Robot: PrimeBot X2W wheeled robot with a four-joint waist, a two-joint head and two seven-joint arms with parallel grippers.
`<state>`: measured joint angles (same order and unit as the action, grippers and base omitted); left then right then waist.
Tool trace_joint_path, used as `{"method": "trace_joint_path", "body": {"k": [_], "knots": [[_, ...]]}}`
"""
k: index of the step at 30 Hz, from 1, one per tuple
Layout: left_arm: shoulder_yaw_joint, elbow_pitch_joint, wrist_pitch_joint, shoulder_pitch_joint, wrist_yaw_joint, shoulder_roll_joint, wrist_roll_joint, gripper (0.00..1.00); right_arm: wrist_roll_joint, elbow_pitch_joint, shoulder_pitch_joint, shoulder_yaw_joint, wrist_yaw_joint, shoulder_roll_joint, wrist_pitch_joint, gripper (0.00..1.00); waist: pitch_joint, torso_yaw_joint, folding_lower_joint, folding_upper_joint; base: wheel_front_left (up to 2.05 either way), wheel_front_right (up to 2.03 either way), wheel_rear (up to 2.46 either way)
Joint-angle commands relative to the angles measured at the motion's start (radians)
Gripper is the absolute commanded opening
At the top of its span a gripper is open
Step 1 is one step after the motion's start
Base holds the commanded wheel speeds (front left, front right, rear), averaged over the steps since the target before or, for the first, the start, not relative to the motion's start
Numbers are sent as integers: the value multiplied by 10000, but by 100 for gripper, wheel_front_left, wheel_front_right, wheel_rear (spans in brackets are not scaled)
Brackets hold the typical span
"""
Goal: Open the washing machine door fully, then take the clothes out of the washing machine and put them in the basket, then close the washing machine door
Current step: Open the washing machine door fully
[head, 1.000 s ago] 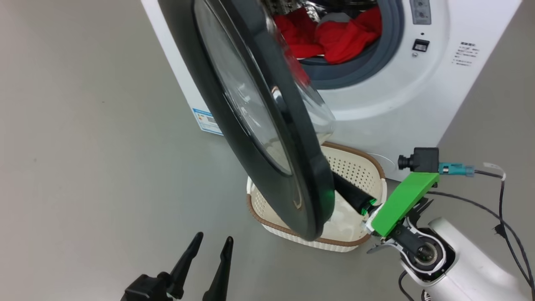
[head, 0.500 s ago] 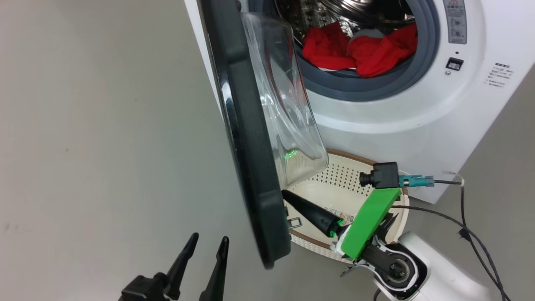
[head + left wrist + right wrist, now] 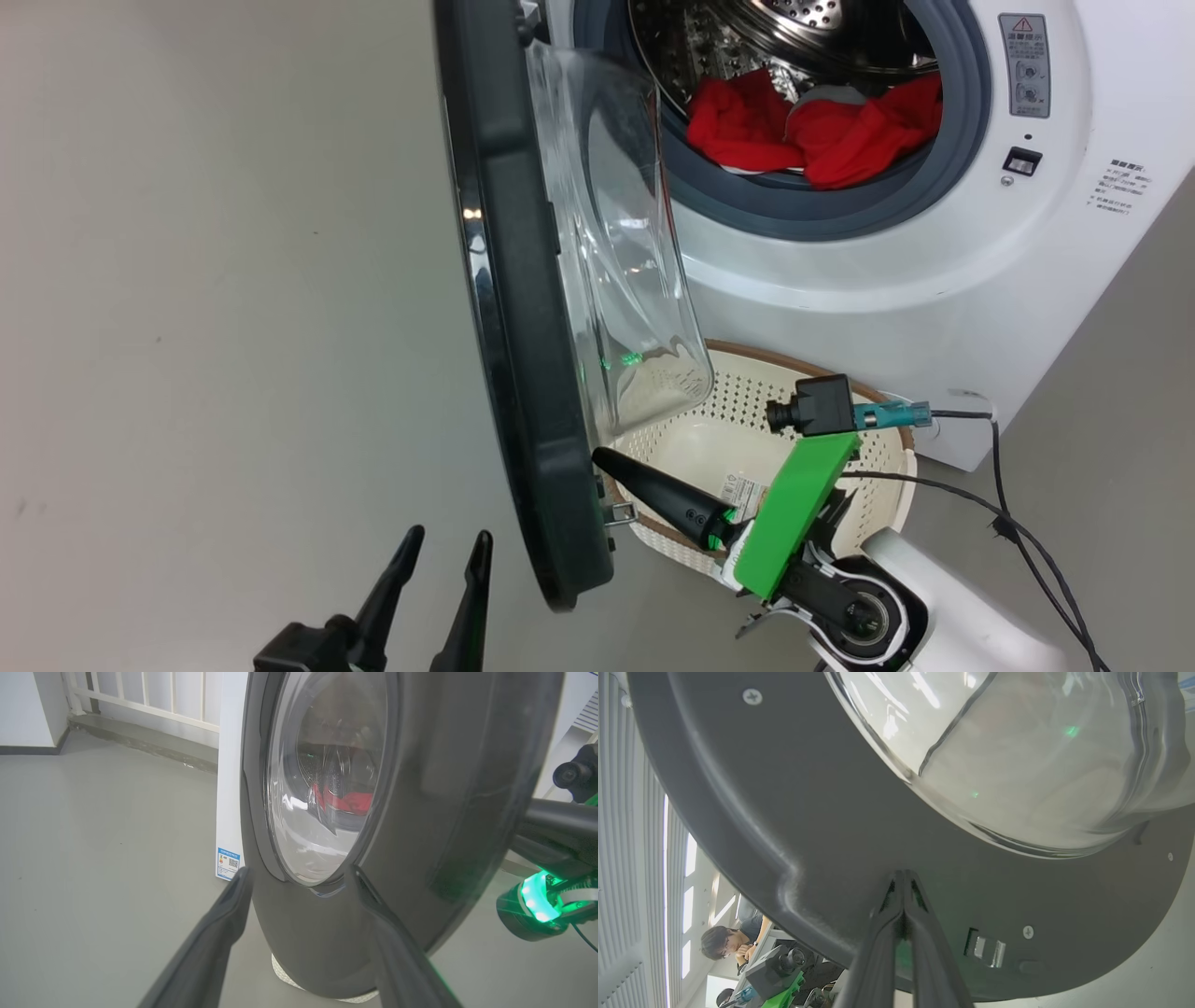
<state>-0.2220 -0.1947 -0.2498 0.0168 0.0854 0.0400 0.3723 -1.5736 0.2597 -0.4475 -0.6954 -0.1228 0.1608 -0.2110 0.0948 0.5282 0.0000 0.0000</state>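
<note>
The washing machine door (image 3: pixel 509 327) stands open and nearly edge-on in the head view, its glass bowl (image 3: pixel 625 271) facing the white washing machine (image 3: pixel 887 280). Red clothes (image 3: pixel 812 131) lie in the steel drum. The cream basket (image 3: pixel 747 397) sits on the floor below the opening, behind the door's lower edge. My right gripper (image 3: pixel 602 457) is shut and empty, its tip pressed against the door's inner black rim (image 3: pixel 831 826), just left of the latch (image 3: pixel 985 947). My left gripper (image 3: pixel 446 541) hangs open on the door's outer side (image 3: pixel 444 812), apart from it.
Grey floor stretches to the left of the door. A black cable (image 3: pixel 1018 551) hangs from my right wrist camera, right of the basket. A white railing (image 3: pixel 140 700) runs along the far wall. A person (image 3: pixel 724 945) sits far behind the door.
The door has swung further open, from slanted to nearly edge-on, with my shut right gripper following against its inner face. The head camera has shifted too. My left gripper stays open.
</note>
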Motion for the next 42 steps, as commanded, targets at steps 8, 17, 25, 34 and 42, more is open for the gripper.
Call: {"method": "trace_joint_path", "body": {"k": [8, 17, 25, 34, 42], "knots": [[381, 162, -120, 46, -37, 102, -47, 100, 280, -86, 440, -62, -79, 100, 563, 100, -145, -82, 0, 0, 0, 0, 0], [618, 2, -120, 212, -7, 102, 6, 100, 492, 310, 979, -77, -79, 676, 1415, 100, -163, -358, 0, 0, 0, 0, 0], [804, -55, -120, 257, 21, 102, 26, 100, 780, 624, 1440, -320, -79, 1278, 2228, 100, -222, -646, 0, 0, 0, 0, 0], [931, -70, -120, 229, 29, 102, 42, 100, 1307, 1347, 1630, -907, -79, 1823, 3533, 100, -255, -838, 0, 0, 0, 0, 0], [1009, -70, -120, 228, 11, 102, 57, 100, 2399, 1943, 1341, -1411, -79, 2236, 4636, 100, -261, -943, 0, 0, 0, 0, 0]]}}
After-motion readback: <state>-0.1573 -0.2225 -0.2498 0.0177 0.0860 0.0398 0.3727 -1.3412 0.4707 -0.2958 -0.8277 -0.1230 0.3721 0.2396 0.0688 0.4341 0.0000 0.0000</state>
